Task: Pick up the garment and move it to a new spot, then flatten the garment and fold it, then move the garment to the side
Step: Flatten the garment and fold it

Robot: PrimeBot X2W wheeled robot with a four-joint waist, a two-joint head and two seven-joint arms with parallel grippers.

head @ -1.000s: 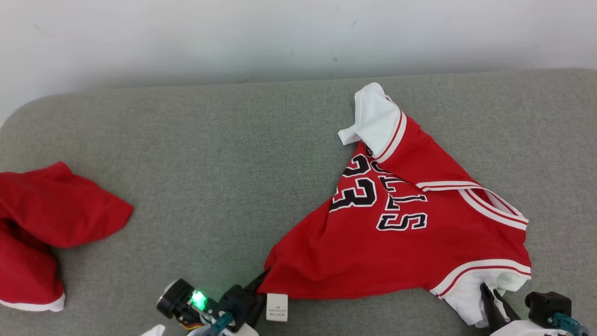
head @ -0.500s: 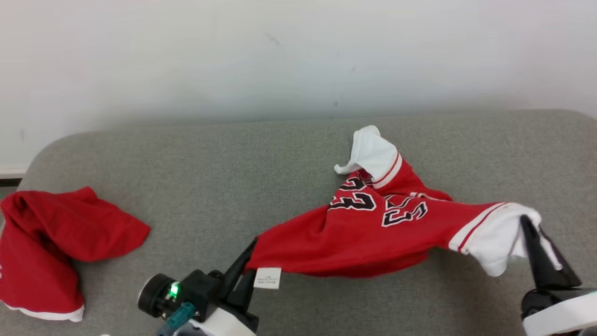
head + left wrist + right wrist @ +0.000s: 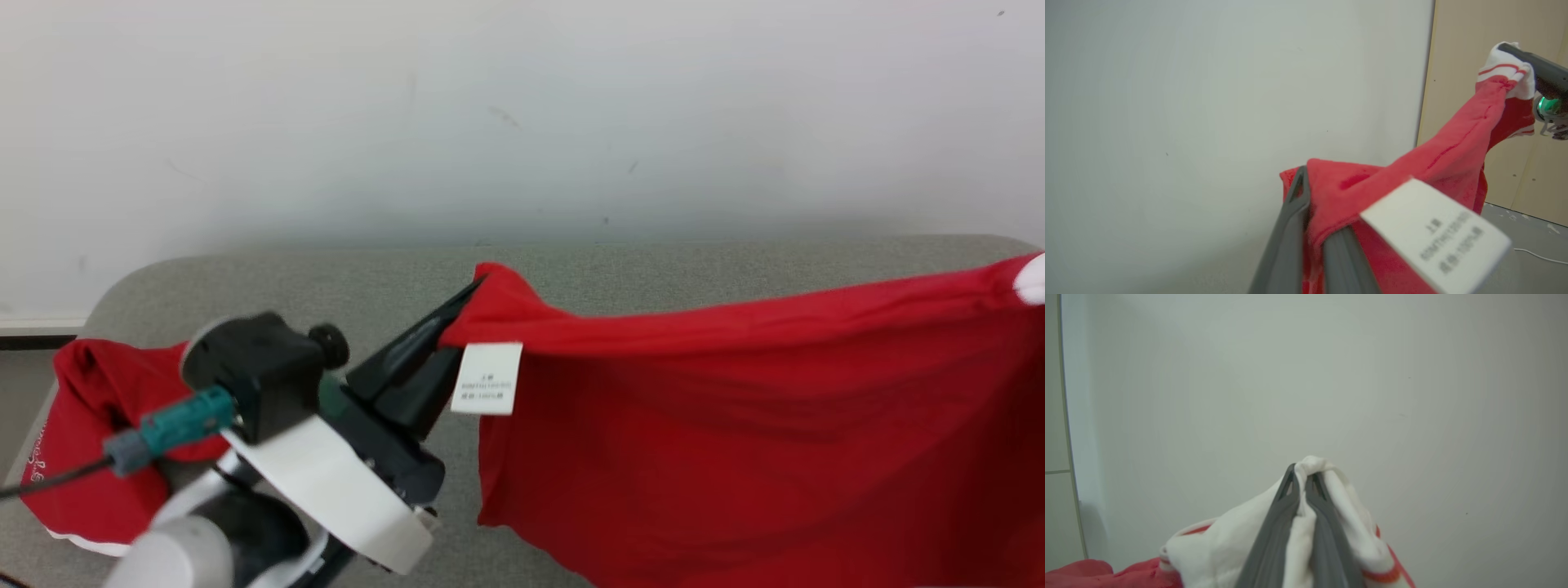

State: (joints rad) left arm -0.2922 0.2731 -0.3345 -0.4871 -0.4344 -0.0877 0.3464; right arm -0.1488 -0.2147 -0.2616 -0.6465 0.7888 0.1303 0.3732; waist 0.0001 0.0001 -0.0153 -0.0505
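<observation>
You'll see a crumpled red cloth [image 3: 73, 384] with a white hem at the left end of the grey surface [image 3: 653, 278]. Behind is a white wall [image 3: 522, 122], adjoined by a beige panel [image 3: 1457, 81].

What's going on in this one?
The robot holds a red jersey raised over the grey padded surface, stretched between both arms. The left gripper has its jaws shut on a red corner beside the white label; the right gripper has its jaws shut on a white-trimmed edge. Another red garment lies on the surface at the far left.
</observation>
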